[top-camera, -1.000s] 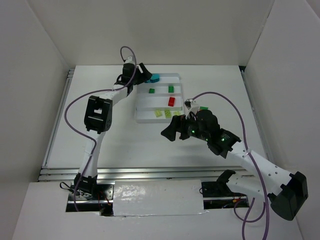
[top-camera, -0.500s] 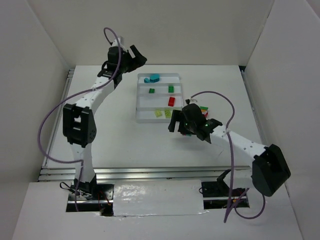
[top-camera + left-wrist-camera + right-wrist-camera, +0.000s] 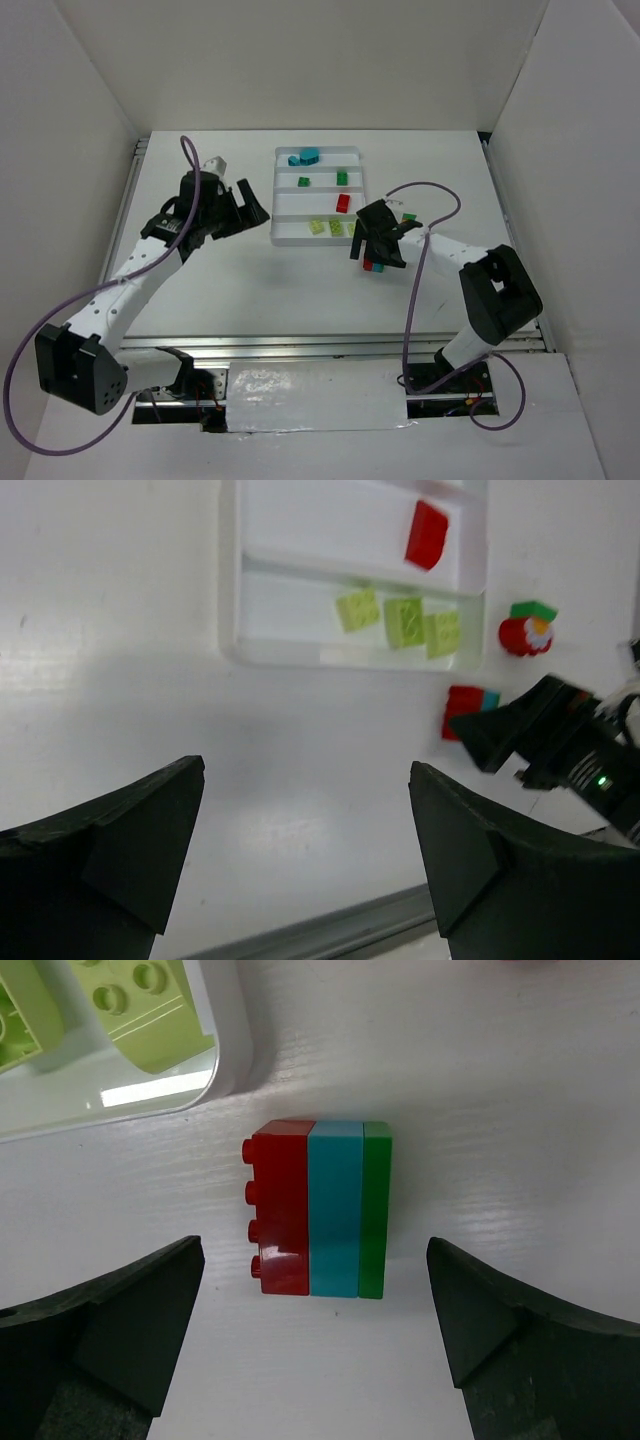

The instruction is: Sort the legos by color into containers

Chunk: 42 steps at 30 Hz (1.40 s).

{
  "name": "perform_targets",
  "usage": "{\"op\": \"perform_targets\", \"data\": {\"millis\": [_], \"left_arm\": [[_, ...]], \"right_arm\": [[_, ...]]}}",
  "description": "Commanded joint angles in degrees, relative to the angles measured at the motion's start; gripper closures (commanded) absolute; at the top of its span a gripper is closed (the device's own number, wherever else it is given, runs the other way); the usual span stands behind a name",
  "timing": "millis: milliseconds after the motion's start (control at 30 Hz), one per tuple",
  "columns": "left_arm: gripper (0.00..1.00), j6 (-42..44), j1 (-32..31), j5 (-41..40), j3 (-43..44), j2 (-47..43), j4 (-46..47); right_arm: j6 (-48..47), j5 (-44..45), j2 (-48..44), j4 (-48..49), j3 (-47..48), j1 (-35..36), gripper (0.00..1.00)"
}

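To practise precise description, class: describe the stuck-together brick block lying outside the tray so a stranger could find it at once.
Find the white tray on the table, then its near right corner, by the pale yellow-green bricks. Just outside that corner, below the open right hand, lies one block. Unlike those single-colour bricks, it is striped red, teal and green.

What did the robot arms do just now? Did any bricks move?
The left claw swung back from the tray's far end to its left side, open. The right claw moved right, over the red-teal-green brick stack, open, not gripping. The bricks in the tray stayed put.
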Motion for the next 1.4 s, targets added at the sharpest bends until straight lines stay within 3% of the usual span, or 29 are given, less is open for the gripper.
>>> {"op": "perform_targets", "data": {"millis": [0,200,333,367,400,567,733,867,1133,1367], "left_arm": [[0.04,1.4,-0.5,2.1,-4.3,-6.0,-2.6],[0.04,3.1,-0.8,1.1,-8.3,-11.8,-6.2],[0.04,4.3,-0.8,1.8,-9.7,-13.2,-7.0],[0.04,4.3,-0.8,2.1,-10.0,-13.5,-6.9],[0.04,4.3,-0.8,2.7,-10.7,-13.6,-6.9],[0.03,2.9,-0.8,10.8,-12.6,-13.2,-3.7],[0.04,-3.2,-1.8,24.7,-14.4,-12.5,6.0],[0.04,-8.0,-4.8,29.2,-14.5,-10.8,11.9],[0.06,-17.5,-12.3,30.2,-16.1,-8.7,22.2],[0.10,-19.7,-17.6,27.8,-15.3,-5.3,25.0]], "right_arm": [[-1.2,-0.2,2.8,2.3,1.9,-0.3,0.00],[-3.2,-2.8,5.3,4.9,1.0,-0.3,0.13],[-3.8,-2.0,3.7,5.4,0.1,-0.2,0.54],[-3.8,-1.9,3.2,5.4,-0.1,-0.2,0.69],[-3.6,-1.7,2.5,5.1,-0.4,0.4,0.94],[-3.0,-2.6,-6.1,3.9,-3.8,4.4,0.95],[-7.4,-12.2,-19.4,7.5,-7.6,12.3,0.96],[-9.7,-17.4,-27.4,11.8,-9.0,16.9,0.96],[-12.5,-17.7,-31.2,11.0,-3.9,25.8,0.97],[-12.0,-7.2,-31.2,10.1,-1.6,30.1,0.96]]}}
